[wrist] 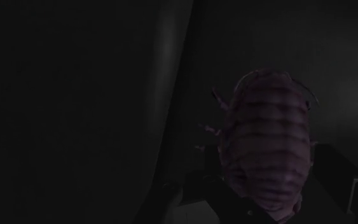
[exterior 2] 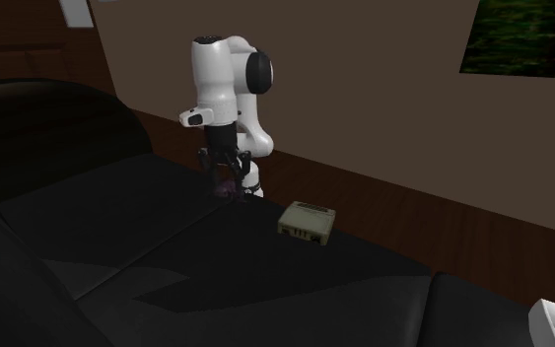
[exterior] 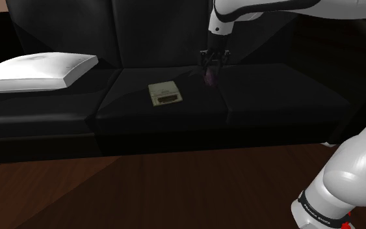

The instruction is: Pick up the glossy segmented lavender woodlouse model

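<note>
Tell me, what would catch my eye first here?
Probably the white arm bending down over a black sofa, its gripper right at a purple, ribbed woodlouse near the seat's back. After that, a beige box lying mid-seat and a white cushion at the shoulder view's left end of the sofa.

Dim all round. Black sofa (exterior: 272, 104) barely catches a soft sheen; white pillow (exterior: 38, 70) and arm (exterior 2: 216, 79) stand out brightest. Wrist view near dark, woodlouse (wrist: 266, 146) only faintly lit.
</note>
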### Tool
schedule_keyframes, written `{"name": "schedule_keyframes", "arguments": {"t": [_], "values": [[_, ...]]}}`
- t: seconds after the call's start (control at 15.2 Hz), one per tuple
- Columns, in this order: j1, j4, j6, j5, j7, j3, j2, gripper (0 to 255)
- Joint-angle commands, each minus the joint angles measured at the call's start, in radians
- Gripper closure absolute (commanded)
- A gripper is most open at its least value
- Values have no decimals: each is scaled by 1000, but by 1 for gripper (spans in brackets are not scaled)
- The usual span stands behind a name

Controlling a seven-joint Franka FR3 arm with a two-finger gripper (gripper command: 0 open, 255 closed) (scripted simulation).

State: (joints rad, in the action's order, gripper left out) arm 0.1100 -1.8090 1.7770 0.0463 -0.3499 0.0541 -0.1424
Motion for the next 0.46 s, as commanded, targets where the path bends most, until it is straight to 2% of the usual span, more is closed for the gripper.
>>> {"name": "schedule_keyframes", "arguments": {"t": [0.0, 0.4], "values": [[0, 32, -27, -1, -1, 0, 5, 255], [0, 102, -85, -2, -4, 0, 17, 255]]}}
